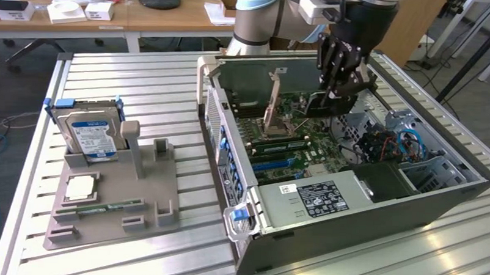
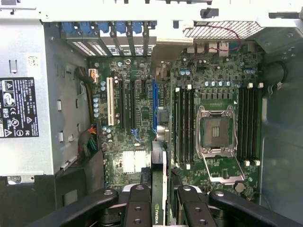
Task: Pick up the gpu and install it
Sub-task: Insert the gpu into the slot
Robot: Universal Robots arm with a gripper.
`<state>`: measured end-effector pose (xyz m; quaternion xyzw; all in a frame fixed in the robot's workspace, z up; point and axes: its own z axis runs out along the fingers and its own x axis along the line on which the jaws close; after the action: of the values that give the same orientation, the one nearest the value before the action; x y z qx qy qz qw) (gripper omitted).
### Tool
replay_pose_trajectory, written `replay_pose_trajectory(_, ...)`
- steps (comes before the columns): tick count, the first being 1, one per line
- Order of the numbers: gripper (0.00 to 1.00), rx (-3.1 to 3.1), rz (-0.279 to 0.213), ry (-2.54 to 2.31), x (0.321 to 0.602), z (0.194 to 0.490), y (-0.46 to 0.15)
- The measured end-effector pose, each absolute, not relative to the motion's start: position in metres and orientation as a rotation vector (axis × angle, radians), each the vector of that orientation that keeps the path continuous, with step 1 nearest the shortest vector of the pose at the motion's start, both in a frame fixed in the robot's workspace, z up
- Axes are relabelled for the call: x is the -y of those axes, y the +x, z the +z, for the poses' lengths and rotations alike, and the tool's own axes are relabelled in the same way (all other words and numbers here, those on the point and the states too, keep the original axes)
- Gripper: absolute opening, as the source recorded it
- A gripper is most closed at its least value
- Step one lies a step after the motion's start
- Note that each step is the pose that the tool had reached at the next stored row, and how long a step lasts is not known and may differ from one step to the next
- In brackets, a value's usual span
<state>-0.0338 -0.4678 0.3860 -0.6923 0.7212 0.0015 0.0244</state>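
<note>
1 gpu (image 2: 158,187) in 1 end effector (image 2: 163,202)

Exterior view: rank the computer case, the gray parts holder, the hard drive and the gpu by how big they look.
1. computer case
2. gray parts holder
3. hard drive
4. gpu, held in the hand; partly hidden, so its place below the hard drive is unsure.

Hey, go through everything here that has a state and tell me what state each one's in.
gpu: gripped edge-on in the end effector, over the motherboard.
computer case: lying on its side, open.
CPU socket: unlatched, empty.
hard drive: standing upright in the gray holder.
memory stick: standing on its long edge in the holder.
</note>
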Motion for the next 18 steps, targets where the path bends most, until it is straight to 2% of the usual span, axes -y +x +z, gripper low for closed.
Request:
replay_pose_trajectory(13, 0.26, -2.232, 0.005, -2.142, 0.468, 0.374, -0.034)
replay_pose_trajectory(18, 0.26, -2.252, 0.046, -2.160, 0.468, 0.374, -0.029)
